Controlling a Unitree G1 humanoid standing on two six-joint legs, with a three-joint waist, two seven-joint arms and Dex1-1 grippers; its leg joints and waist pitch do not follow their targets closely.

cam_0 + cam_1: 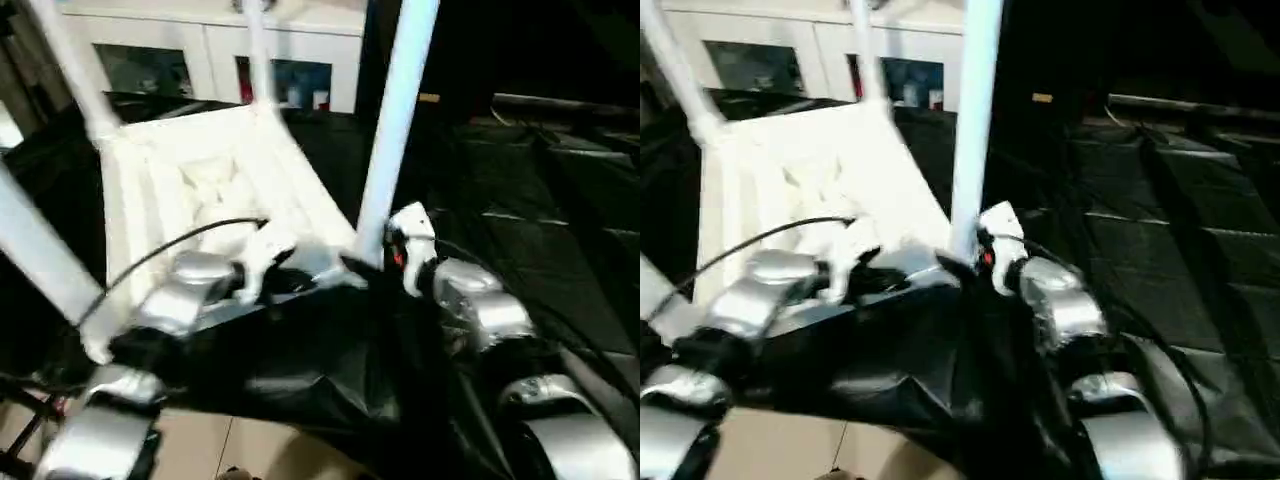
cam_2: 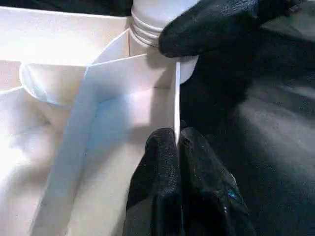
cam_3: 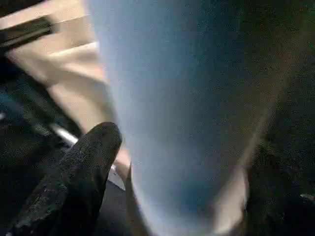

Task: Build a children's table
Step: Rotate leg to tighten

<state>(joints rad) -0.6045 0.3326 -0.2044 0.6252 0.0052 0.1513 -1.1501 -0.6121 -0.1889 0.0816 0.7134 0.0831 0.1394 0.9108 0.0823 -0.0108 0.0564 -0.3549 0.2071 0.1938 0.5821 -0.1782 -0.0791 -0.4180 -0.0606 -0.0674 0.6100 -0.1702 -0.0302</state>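
The white table top (image 1: 200, 170) lies upside down on a black sheet, ribbed underside up. Its legs stand up from the corner sockets: two at the back (image 1: 70, 70) (image 1: 258, 60), one at the near left (image 1: 40, 260), one at the near right (image 1: 395, 130). My left gripper (image 2: 176, 135) is shut on the thin near rim of the top (image 2: 176, 93), beside that near-right corner. My right gripper (image 1: 365, 265) is closed around the foot of the near-right leg (image 3: 182, 98), one black finger (image 3: 83, 172) pressed against its side. The leg's threaded end (image 2: 147, 19) sits at the socket.
A white cabinet with glass doors (image 1: 210, 50) stands behind the table. The black sheet (image 1: 330, 360) hangs over the near edge of the support, with light floor (image 1: 230, 450) below. Dark padded mats (image 1: 560, 200) cover the ground to the right.
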